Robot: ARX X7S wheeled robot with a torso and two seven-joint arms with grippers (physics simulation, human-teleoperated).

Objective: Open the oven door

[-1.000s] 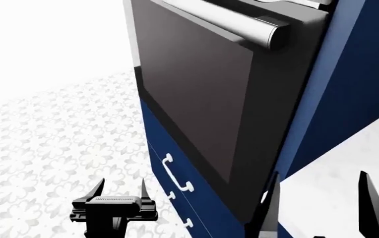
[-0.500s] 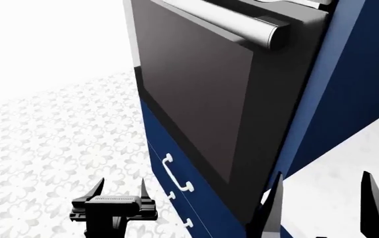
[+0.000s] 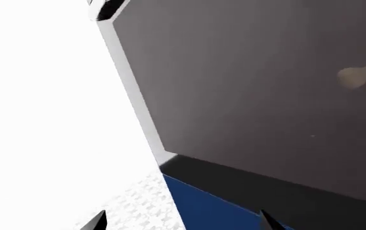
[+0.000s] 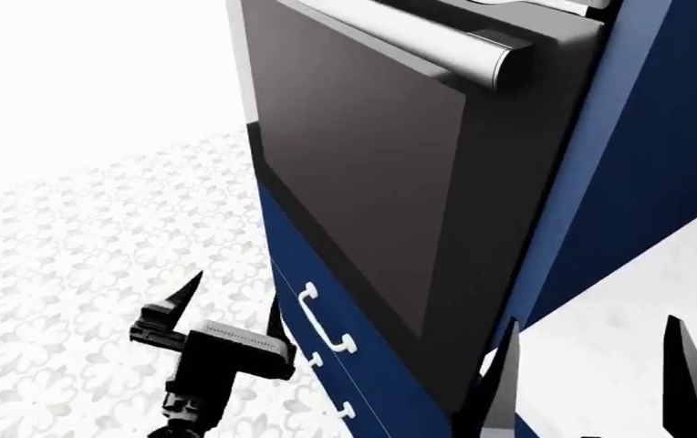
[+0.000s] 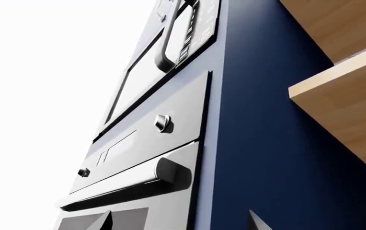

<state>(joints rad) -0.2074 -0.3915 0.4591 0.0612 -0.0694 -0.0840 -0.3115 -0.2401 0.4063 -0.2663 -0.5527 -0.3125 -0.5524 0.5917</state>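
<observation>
The oven door is a big black panel with dark glass, lying flush in the navy cabinet. Its brushed-silver bar handle runs along the top edge. My left gripper hangs open low at the door's lower left corner, nothing between its fingers. In the left wrist view the dark oven door glass fills most of the frame beyond the open left gripper. My right gripper stands open beside the door's right edge. The right wrist view looks up past the open right gripper at the oven handle.
A navy drawer front with white handles sits under the oven. A control panel with a knob and another appliance door stack above it. Wooden shelves jut out on the cabinet's right. Patterned floor lies left.
My left gripper has risen and tilted toward the oven door's lower left corner. The right gripper and the door have not moved.
</observation>
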